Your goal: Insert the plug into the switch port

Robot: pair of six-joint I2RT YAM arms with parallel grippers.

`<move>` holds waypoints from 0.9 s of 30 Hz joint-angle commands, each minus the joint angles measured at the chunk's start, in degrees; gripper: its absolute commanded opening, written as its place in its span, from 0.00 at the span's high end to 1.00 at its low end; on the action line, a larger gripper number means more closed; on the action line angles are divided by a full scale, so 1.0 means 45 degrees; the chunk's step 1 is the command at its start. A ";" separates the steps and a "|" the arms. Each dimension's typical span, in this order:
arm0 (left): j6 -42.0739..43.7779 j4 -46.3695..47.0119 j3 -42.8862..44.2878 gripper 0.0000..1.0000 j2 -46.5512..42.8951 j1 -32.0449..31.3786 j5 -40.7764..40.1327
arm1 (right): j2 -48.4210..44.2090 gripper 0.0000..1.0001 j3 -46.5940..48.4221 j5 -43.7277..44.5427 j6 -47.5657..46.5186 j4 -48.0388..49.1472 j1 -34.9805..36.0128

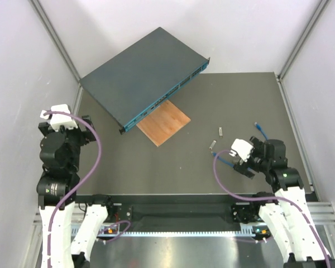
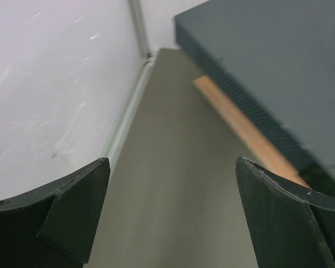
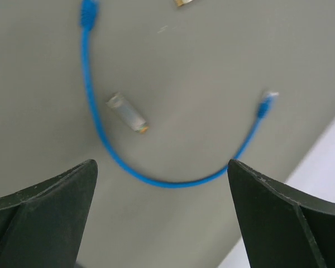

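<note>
The switch (image 1: 145,72), a flat dark teal box with a brighter blue socket face (image 1: 167,95), lies at the back of the table; it also shows in the left wrist view (image 2: 268,50). The thin blue cable (image 3: 167,183) lies in a U on the table. Its clear-tipped plug (image 3: 266,100) lies at the right, also visible in the top view (image 1: 258,126). Its other end (image 3: 89,11) lies nearer the middle of the table. My right gripper (image 3: 162,167) is open and empty above the cable's bend. My left gripper (image 2: 173,162) is open and empty, near the left wall, short of the switch.
An orange-brown wooden square (image 1: 163,121) lies partly under the switch's front edge. Two small grey metal pieces (image 1: 220,132) (image 1: 213,145) lie left of the cable; one (image 3: 127,111) sits inside its loop. White walls close off both sides.
</note>
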 commanded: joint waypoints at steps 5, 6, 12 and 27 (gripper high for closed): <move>-0.1718 -0.0588 0.1388 0.01 0.1041 0.0127 0.4471 | 0.1901 0.00 0.1232 -0.1193 0.0218 -0.0503 0.0387; -0.1912 -0.0510 0.1388 0.01 0.1061 0.0127 0.4920 | 0.2367 0.00 0.1429 -0.1292 0.0377 -0.0386 0.0505; -0.2831 0.0407 0.1388 0.01 0.1179 0.0127 0.6270 | 0.5138 0.04 0.2465 -0.0105 0.2054 0.1018 0.2473; -0.2012 0.2478 0.1095 0.04 0.1081 0.0127 1.0797 | 0.9555 0.29 0.4085 -0.0666 -0.3170 0.3348 0.3769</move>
